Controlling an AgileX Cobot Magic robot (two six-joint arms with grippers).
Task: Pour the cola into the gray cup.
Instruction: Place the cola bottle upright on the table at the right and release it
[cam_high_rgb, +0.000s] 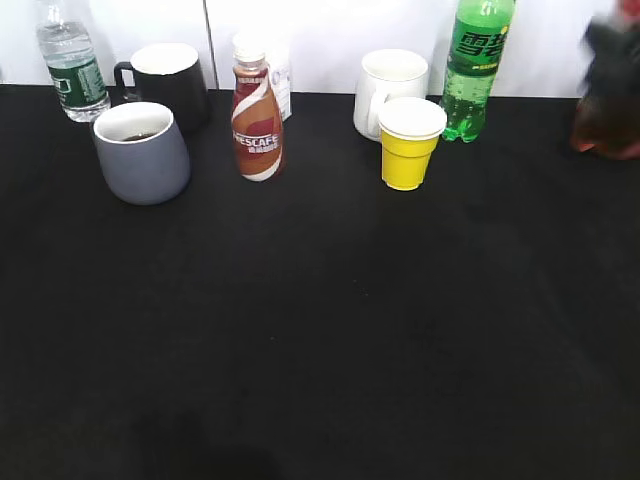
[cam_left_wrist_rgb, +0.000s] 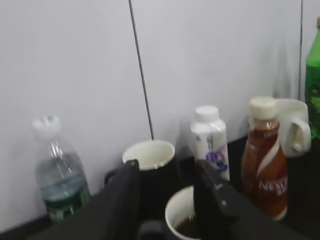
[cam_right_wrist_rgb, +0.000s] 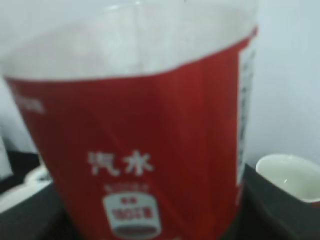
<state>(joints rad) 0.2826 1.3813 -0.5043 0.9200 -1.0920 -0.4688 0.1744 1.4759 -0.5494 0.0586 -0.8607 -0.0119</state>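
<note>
The gray cup (cam_high_rgb: 141, 152) sits left of the Nescafe bottle (cam_high_rgb: 257, 120) with dark drink inside. The left gripper (cam_left_wrist_rgb: 167, 192) is about half open above it. The right gripper (cam_high_rgb: 612, 85) is blurry, but the cola bottle (cam_right_wrist_rgb: 135, 150) is clamped in it, far right of the Nescafe bottle.

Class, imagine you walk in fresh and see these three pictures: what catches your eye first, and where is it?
The red label with white characters on the cola bottle fills the right wrist view, pressed close to the camera. On the black table, the yellow cup stands out right of centre, with the green soda bottle behind it. At the left, the gray cup already holds some dark liquid, beside the Nescafe bottle.
</note>
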